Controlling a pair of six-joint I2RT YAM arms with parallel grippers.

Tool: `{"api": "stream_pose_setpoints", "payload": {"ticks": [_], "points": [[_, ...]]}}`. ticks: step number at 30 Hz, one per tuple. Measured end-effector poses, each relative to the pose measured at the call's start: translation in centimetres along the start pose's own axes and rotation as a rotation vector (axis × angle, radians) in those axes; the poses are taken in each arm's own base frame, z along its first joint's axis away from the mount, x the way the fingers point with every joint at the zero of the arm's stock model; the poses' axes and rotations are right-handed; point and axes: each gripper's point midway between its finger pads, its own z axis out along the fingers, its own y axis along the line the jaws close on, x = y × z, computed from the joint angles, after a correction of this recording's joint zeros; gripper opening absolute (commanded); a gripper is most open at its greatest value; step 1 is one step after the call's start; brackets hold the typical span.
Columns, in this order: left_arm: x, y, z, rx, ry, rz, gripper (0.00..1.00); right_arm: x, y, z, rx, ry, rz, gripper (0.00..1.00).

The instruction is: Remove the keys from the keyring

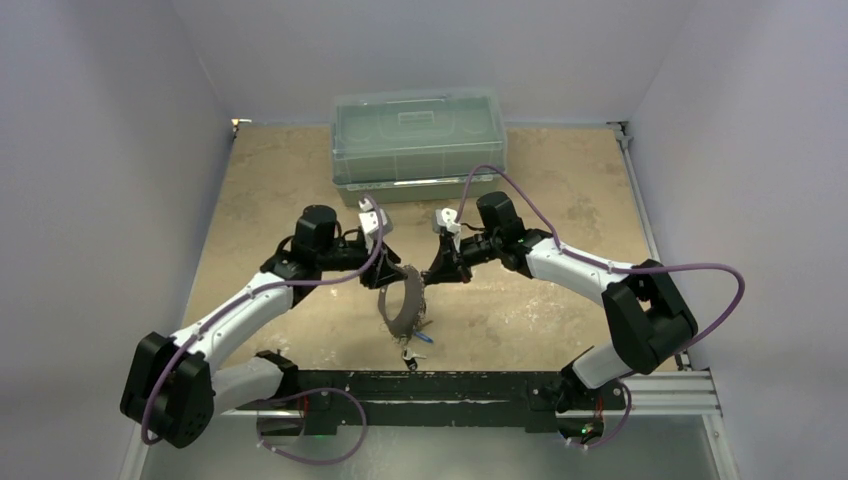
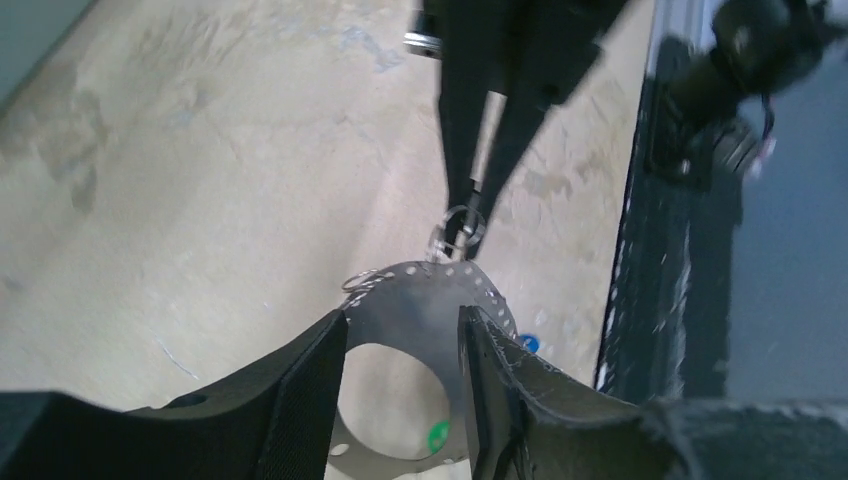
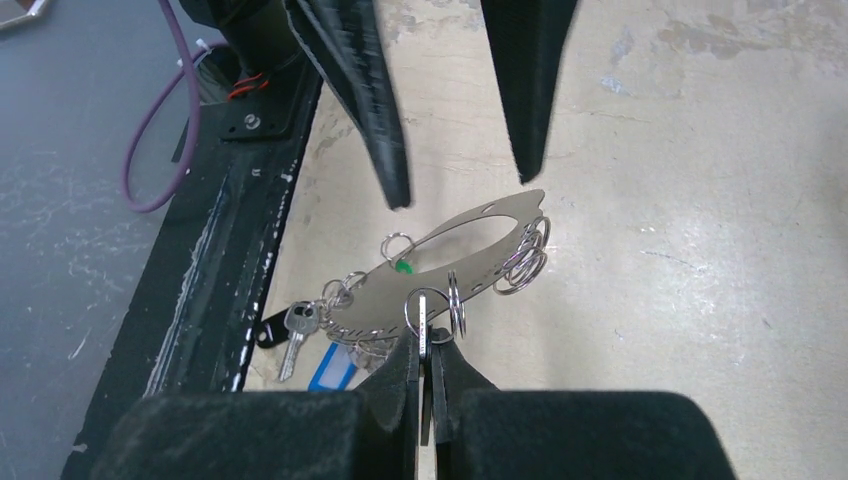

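The keyring (image 1: 405, 300) is a flat grey oval metal band with small holes along its edge, standing tilted above the table. It also shows in the right wrist view (image 3: 470, 255) and the left wrist view (image 2: 420, 300). Several small split rings hang from it. My right gripper (image 3: 428, 340) is shut on a thin silver key (image 3: 422, 318), seen edge-on, that hangs from one split ring. A silver key, a black fob (image 3: 295, 335) and a blue tag (image 3: 330, 365) lie at the band's lower end. My left gripper (image 2: 403, 325) is open, its fingers straddling the band's upper part.
A translucent lidded plastic box (image 1: 420, 145) stands at the back of the tan table. A black rail (image 1: 430, 385) runs along the near edge, close to the hanging keys (image 1: 412, 345). Grey walls enclose the sides.
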Motion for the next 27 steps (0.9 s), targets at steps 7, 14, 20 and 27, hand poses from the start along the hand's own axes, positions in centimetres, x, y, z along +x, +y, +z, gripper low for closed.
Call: {"api": "stream_pose_setpoints", "payload": {"ticks": [7, 14, 20, 27], "points": [[1.2, -1.8, -1.3, 0.176, 0.034, 0.493, 0.39, -0.3, 0.3, -0.1, -0.039, 0.017, -0.074, 0.0], [2.5, -1.8, -0.7, 0.273, 0.042, 0.682, 0.33, -2.0, 1.0, 0.3, -0.094, 0.047, -0.234, 0.0], [1.8, -2.6, -0.3, 0.308, 0.011, 0.793, 0.28, -0.8, 1.5, 0.8, -0.136, 0.086, -0.263, 0.0], [1.4, -3.9, -0.1, 0.339, -0.011, 0.866, 0.21, 0.1, 1.5, 0.7, -0.147, 0.121, -0.278, 0.0]]}}
